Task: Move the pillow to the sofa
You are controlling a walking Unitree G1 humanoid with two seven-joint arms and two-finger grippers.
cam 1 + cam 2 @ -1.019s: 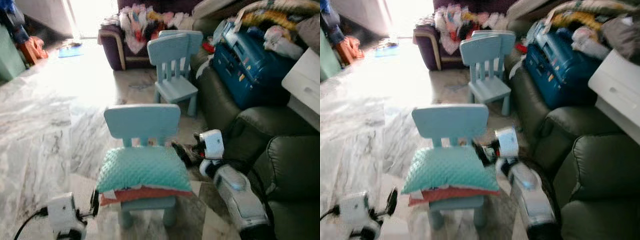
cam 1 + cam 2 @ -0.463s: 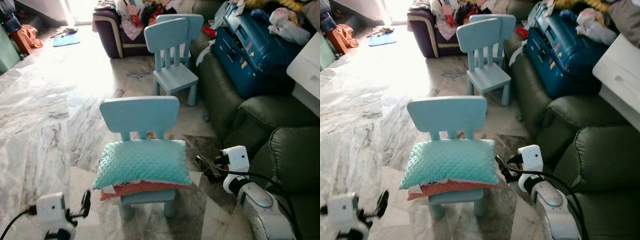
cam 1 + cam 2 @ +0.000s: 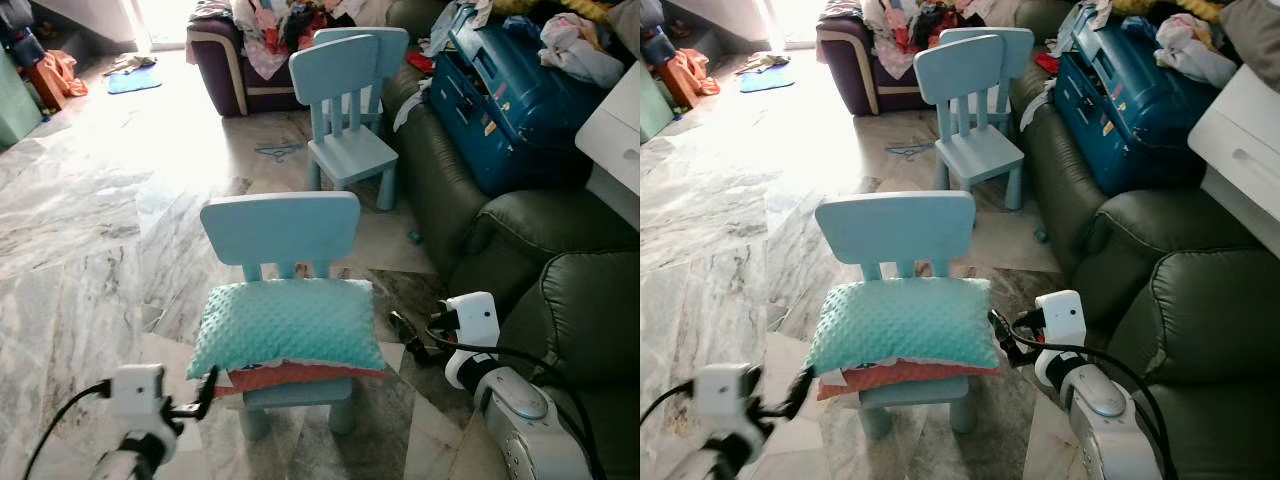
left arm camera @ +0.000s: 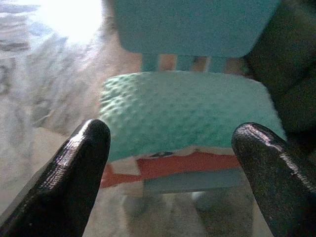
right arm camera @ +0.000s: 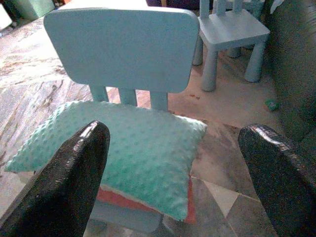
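Teal pillow [image 3: 287, 326] sits on the small chair [image 3: 281, 228], between the left gripper [image 3: 205, 390] and right gripper [image 3: 410, 335], both spread wide, holding nothing.

From my seat I saw the pillow [image 3: 285, 325] lying on the seat of the near chair [image 3: 281, 228], straight ahead. My left gripper [image 3: 205, 392] hung before its left front corner, my right gripper [image 3: 408, 335] just beside its right edge. The sofa [image 3: 560, 300] ran along the right, with a second chair [image 3: 345, 100] behind the first and a suitcase [image 3: 505, 95] on the sofa's far end.
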